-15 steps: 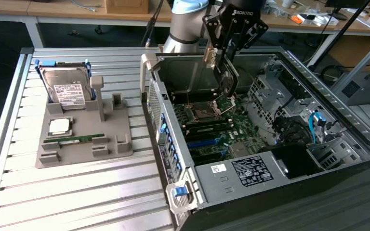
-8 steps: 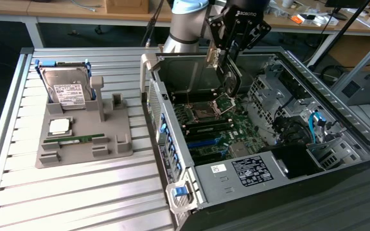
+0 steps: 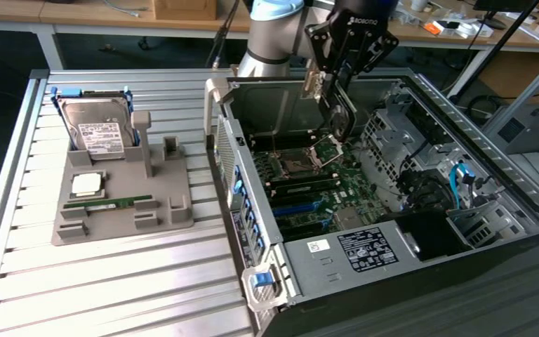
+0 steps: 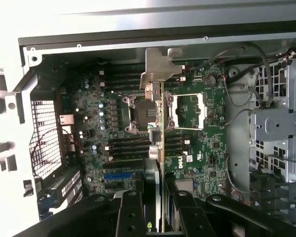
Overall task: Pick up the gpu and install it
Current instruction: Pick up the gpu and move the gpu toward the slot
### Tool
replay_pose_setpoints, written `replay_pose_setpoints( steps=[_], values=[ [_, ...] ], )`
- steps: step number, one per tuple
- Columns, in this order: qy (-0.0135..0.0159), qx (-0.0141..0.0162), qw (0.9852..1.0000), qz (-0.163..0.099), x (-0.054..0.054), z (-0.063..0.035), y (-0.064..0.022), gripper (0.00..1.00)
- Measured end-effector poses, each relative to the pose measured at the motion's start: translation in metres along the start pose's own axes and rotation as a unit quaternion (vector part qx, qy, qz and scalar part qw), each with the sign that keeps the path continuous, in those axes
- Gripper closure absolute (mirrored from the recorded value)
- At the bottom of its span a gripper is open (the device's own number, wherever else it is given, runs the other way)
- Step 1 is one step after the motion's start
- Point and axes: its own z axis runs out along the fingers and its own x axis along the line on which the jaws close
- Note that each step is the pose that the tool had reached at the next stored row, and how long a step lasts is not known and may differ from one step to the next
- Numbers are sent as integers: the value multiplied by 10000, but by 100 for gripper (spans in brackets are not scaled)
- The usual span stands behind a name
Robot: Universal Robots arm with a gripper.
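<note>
You have the gpu (image 3: 337, 112) in the grip: the gripper (image 3: 330, 76) is closed on the card's upper edge, and the card hangs on edge, upright, inside the open computer case (image 3: 250, 232), above the motherboard (image 3: 316, 186) and clear of it. In the wrist view the gpu (image 4: 162, 143) appears as a thin vertical line running away from the gripper (image 4: 160, 200), with its silvery bracket (image 4: 160, 66) at the far end, close to the case's rear wall. The two black fingers (image 4: 130, 212) press against the card from either side. The card sits over the processor socket area, and the blue expansion slot (image 4: 123, 175) lies off to one side of it, so it looks lifted but not yet seated in any slot. On the exterior view's left, a grey holder (image 3: 171, 214) on the slatted table (image 3: 110, 288) carries the hard drive (image 3: 101, 130) and a green memory stick (image 3: 120, 203), well apart from the case. Judged from this, the pick-up is done and the install is not.
</note>
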Motion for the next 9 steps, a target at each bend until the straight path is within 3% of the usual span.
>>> replay_pose_setpoints(
  steps=[9],
  values=[
    [0,1,10000,0,-84,28,7,73]
  ],
)
